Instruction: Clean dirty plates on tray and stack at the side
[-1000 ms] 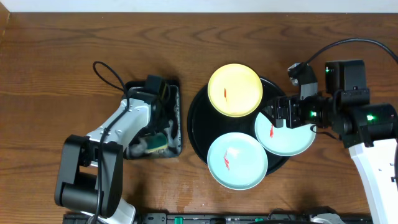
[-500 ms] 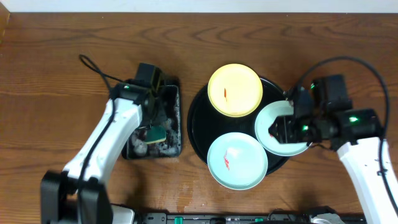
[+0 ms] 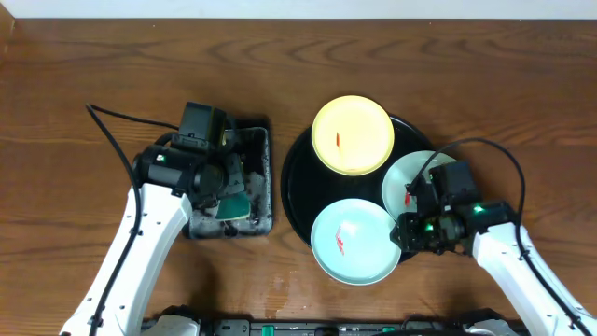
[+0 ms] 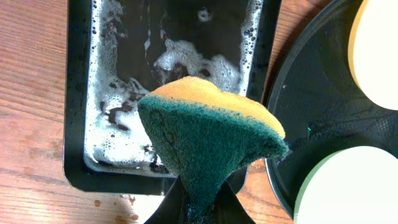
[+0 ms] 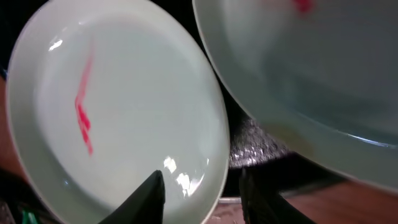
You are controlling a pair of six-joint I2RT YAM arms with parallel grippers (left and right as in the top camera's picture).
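The round black tray point(image 3: 291, 177) holds three plates. The pale yellow plate point(image 3: 353, 135) is at the back with a small red smear. One mint plate point(image 3: 420, 177) is at the right, and another mint plate point(image 3: 353, 241) with a red smear is at the front. My right gripper point(image 3: 407, 231) is open. In the right wrist view its fingers point(image 5: 202, 196) straddle the right rim of the front mint plate point(image 5: 112, 112). My left gripper point(image 4: 202, 208) is shut on a green and yellow sponge point(image 4: 211, 130) well above the soapy rectangular tray point(image 4: 78, 93).
The rectangular black tray point(image 3: 264, 177) with foam sits left of the round tray, close to its rim. In the right wrist view the right mint plate point(image 5: 311, 62) overhangs close above the front one. Bare wood table point(image 3: 93, 93) lies all around.
My right gripper moved from the right mint plate toward the front, to the front mint plate's right rim. My left arm swung its elbow outward, with the sponge staying over the rectangular tray.
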